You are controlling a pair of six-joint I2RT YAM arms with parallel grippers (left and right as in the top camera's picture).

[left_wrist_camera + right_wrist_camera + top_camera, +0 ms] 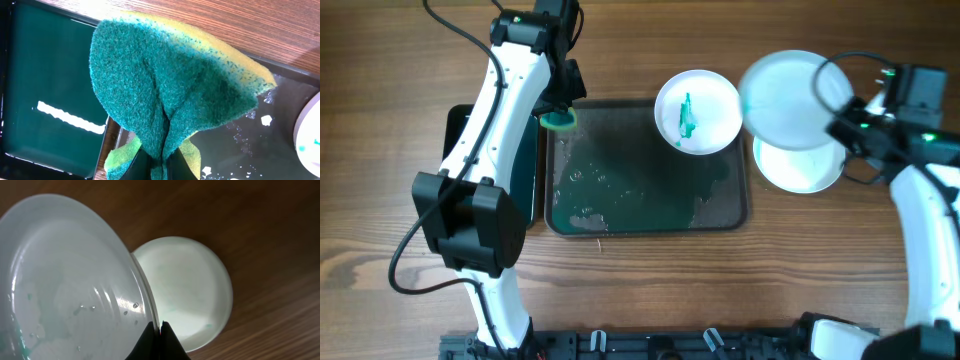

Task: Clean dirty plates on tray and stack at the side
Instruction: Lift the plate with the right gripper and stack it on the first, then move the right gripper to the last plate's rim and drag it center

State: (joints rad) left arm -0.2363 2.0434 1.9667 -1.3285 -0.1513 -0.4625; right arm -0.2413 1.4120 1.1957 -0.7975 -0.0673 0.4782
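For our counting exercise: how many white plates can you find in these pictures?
3. A smeared plate sits on the tray; a lifted plate is in the right gripper; a third plate lies on the table beneath it, possibly covering others.

No readable text, labels, numbers anywhere.

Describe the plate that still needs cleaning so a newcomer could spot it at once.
Start at the dark tray in the middle of the table. At its far right corner sits a white plate. Unlike the lifted plate in the right gripper and the bare plate on the wood beside it, it carries a bold green smear.
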